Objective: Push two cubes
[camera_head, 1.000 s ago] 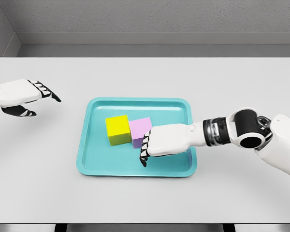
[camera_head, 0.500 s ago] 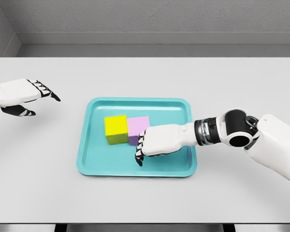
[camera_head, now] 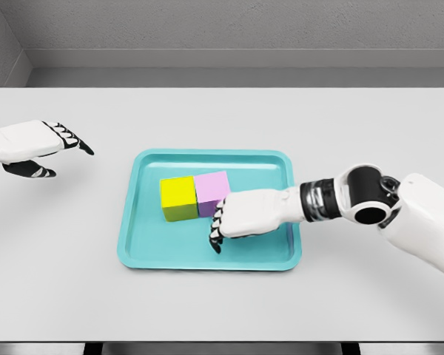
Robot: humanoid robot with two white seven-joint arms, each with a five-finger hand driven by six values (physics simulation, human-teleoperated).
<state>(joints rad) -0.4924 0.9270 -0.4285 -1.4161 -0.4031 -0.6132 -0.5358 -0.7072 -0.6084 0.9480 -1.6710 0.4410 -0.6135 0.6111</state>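
Right now my right robot hand (camera_head: 246,216) lies low inside the teal tray (camera_head: 133,244), which sits around the middle of the counter (camera_head: 355,118), a little toward its near edge. Its fingers (camera_head: 217,229) are loosely curled and pointing down at the tray floor; they hold nothing, and the hand serves as a flat pusher, not a grasp. The pink cube (camera_head: 212,191) stands just beyond the knuckles, and as far as I can tell the hand is touching its near right side, though the contact itself is hidden behind the hand. The yellow cube (camera_head: 178,197) stands directly against the pink one on the side toward the counter's left edge, the two faces meeting with no gap that I can see, so a push on the pink cube passes straight into the yellow one. Both cubes sit near the tray's centre, somewhat toward its far rim, with open tray floor between the yellow cube and the tray's left wall. My left robot hand (camera_head: 37,144) hovers well apart over the counter near its left edge, fingers relaxed and extended, holding nothing and taking no part. I judge the task to be under way: the cubes are lined up as a pair and the pushing hand is set against them. Nothing here marks a goal spot, so I cannot say how much travel is still wanted; there is room to slide the pair further toward the left wall.
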